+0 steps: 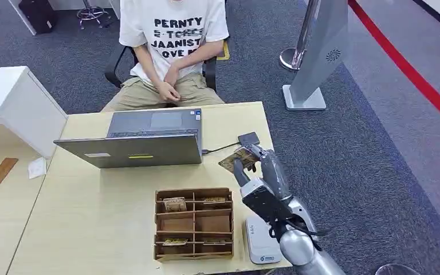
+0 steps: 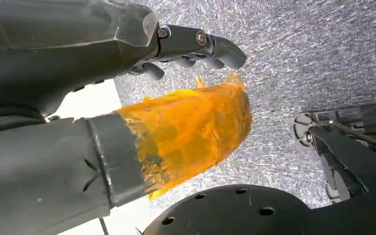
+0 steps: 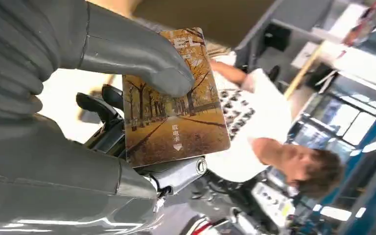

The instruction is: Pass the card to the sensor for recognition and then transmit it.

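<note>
My right hand [image 1: 260, 180] is raised over the table's right side and pinches a card [image 1: 238, 158] printed with autumn trees. Seen from the right wrist, the card [image 3: 174, 112] sits between the grey thumb [image 3: 127, 51] and the dark fingers [image 3: 98, 105] beneath it. A small black square sensor [image 1: 248, 138] lies on the table just beyond the card, wired to the laptop [image 1: 143, 140]; the card hovers near its front edge. My left hand [image 2: 142, 98] hangs over grey carpet with an orange-wrapped thumb [image 2: 191, 129], its fingers apart, holding nothing.
A cardboard divider box [image 1: 193, 223] with several cards stands at the table's front. A white device [image 1: 262, 240] lies right of it, under my right arm. A person [image 1: 172, 46] sits behind the table. A grey sign stand [image 1: 315, 63] is on the carpet at the right.
</note>
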